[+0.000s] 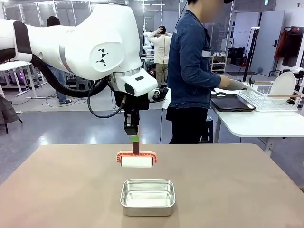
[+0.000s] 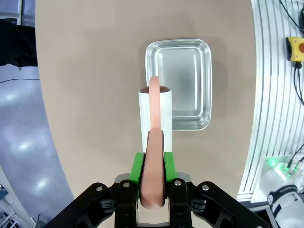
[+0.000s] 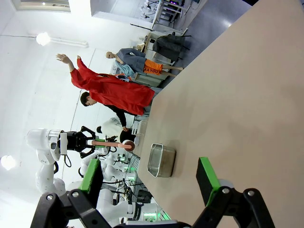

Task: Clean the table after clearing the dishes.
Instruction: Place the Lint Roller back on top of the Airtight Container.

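My left gripper points down over the tan table and is shut on the salmon handle of a lint roller. The white roll hangs well above the tabletop, just behind a steel pan. My right gripper is open and holds nothing, its green pads wide apart, looking across the table. A white plate stands in a wire rack and a dark tray lies on a white side table.
A person in a denim jacket stands at the far side, turned right, with a gloved hand at the rack. The steel pan looks empty. The right wrist view catches the pan and the left arm with the roller far off.
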### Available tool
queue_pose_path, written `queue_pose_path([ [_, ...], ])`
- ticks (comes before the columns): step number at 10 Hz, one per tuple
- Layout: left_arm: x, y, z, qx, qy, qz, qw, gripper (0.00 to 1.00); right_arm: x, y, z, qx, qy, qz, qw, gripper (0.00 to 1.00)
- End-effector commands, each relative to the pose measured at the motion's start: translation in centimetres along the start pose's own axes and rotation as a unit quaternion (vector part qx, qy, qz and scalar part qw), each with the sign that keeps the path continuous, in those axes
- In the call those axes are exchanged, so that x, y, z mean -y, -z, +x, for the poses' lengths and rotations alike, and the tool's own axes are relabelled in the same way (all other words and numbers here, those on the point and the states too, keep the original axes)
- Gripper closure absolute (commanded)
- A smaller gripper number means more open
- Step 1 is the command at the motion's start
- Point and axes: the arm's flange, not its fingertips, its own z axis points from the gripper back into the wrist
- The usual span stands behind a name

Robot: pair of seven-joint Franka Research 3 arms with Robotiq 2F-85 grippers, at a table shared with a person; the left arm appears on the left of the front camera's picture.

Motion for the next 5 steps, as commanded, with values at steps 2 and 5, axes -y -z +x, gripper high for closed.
queue_pose_path([
  [2, -0.4, 1.6, 0.5, 0.018, 0.022, -0.029, 0.999, 0.78, -0.4, 0.0, 0.0, -0.002, 0.005, -0.002, 1.000, 0.00],
  [5, -1.5, 4.6, 1.0, 0.032, 0.040, -0.041, 0.998, 0.78, -0.4, 0.0, 0.0, -0.002, 0.005, -0.002, 1.000, 0.00],
])
